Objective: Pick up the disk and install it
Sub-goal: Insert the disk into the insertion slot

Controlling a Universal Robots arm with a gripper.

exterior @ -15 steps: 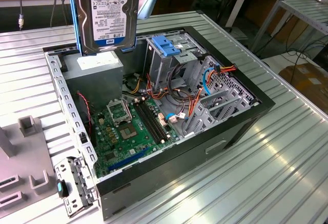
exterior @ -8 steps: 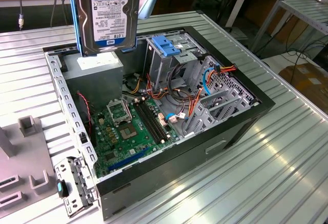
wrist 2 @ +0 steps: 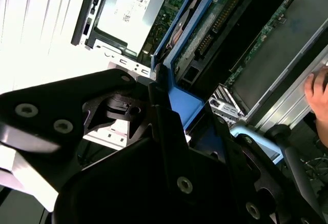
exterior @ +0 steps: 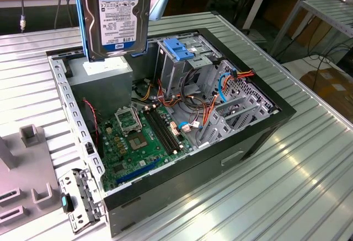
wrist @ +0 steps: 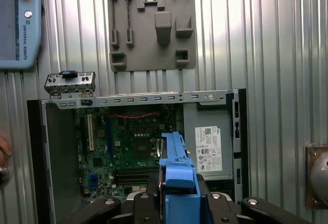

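The disk (exterior: 116, 17) hangs in the air above the open computer case (exterior: 71, 114). It is held upright, with its white-and-blue label facing the exterior view and bright blue rails running down its edges. It is over the end of the case where the grey power supply (exterior: 105, 81) lies, and it touches nothing inside.

In the first wrist view the disk (wrist: 177, 170) shows edge-on with one blue rail uppermost. The end effector (wrist: 177, 201) is clamped on it, a black finger against each side. The second wrist view shows the same grip close up: the end effector (wrist 2: 169, 106) is closed on the blue rail, and the green circuit side of the disk (wrist 2: 215, 24) faces the camera.

Inside the case, the metal drive cage (exterior: 182, 64) stands next to the power supply with a blue latch (exterior: 177, 51) on top. The disk is to one side of the cage and apart from it. The green motherboard (exterior: 143, 136) covers the floor of the case, and coloured cables (exterior: 242, 74) bunch near the cage.

The case lies on its side on a ribbed metal desk (exterior: 309, 164). Beside the case on the desk is a grey fixture plate (wrist: 151, 24), with a teach pendant (wrist: 18, 24) further off. A person's hand (wrist 2: 318, 88) shows just beyond the case's edge.
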